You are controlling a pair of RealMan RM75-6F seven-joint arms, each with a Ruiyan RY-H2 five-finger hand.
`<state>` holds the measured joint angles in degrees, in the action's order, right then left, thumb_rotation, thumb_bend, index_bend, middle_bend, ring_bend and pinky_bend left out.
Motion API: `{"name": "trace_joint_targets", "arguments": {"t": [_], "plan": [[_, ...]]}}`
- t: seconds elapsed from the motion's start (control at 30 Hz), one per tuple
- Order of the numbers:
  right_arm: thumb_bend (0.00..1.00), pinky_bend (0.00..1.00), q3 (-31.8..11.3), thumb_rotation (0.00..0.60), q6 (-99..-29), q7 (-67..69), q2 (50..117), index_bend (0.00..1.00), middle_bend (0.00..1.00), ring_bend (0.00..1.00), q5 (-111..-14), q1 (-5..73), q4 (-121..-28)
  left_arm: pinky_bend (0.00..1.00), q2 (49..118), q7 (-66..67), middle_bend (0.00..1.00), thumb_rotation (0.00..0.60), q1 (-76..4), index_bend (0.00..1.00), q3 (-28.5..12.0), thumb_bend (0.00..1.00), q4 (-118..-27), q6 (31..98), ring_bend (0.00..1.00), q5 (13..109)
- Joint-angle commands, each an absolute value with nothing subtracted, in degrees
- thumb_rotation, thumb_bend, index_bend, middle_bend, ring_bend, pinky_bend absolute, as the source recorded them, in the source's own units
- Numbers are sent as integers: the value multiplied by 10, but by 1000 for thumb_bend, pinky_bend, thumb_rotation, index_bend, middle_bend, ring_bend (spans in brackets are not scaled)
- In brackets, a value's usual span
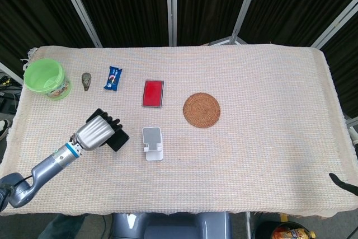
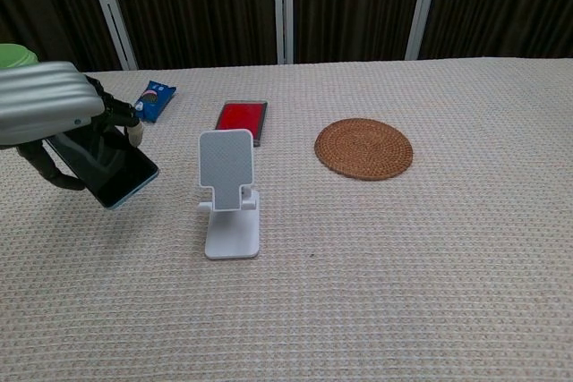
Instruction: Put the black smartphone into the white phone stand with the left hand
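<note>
**Q:** Table cloth (image 1: 268, 138) first — much open room around the white phone stand (image 2: 229, 192)?

**A:** Plenty. Bare weave to its left, front and right. Red case (image 1: 153, 93) lies behind it, woven coaster (image 1: 201, 109) off to the back right, neither touching. Green tub (image 1: 46, 78) and blue snack packet (image 1: 113, 78) well apart at far left.

**Q:** Left hand (image 2: 54, 114)?

**A:** Just left of the stand, raised off the cloth. Fingers curled round the black smartphone (image 2: 106, 167), screen showing below them.

**Q:** Phone's lie?

**A:** Tilted, long axis running down toward the stand, lower corner nearest it. Clear gap between them. Probably needs carrying rightward and standing upright over the cradle lip.

**Q:** Right hand?

**A:** Only a dark tip at lower right edge of head view; state impossible to tell.
</note>
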<state>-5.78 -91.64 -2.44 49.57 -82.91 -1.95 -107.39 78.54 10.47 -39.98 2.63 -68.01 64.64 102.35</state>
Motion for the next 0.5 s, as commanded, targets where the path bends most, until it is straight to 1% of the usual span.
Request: {"name": "trace_joint_targets", "arguments": {"t": [0.03,0.27,0.33,0.5], "plan": [[0,0,-57,600,-919,-19,493,0,0,0,-832,-22,-1074,422,756,155,411,600,-410,526,7,0,-718,677,452,1042],[0,0,-56,600,-924,-8,489,0,0,0,-837,-25,-1073,422,740,265,416,600,-432,550,-16,0,-757,710,453,1093],[0,0,-56,600,-925,-5,488,0,0,0,-838,-26,-1073,422,741,292,419,600,-439,556,-20,0,-766,706,453,1103],[0,0,-55,600,-928,3,485,0,0,0,-839,-28,-1071,422,752,391,419,600,-472,557,-33,0,-794,659,453,1129]]}}
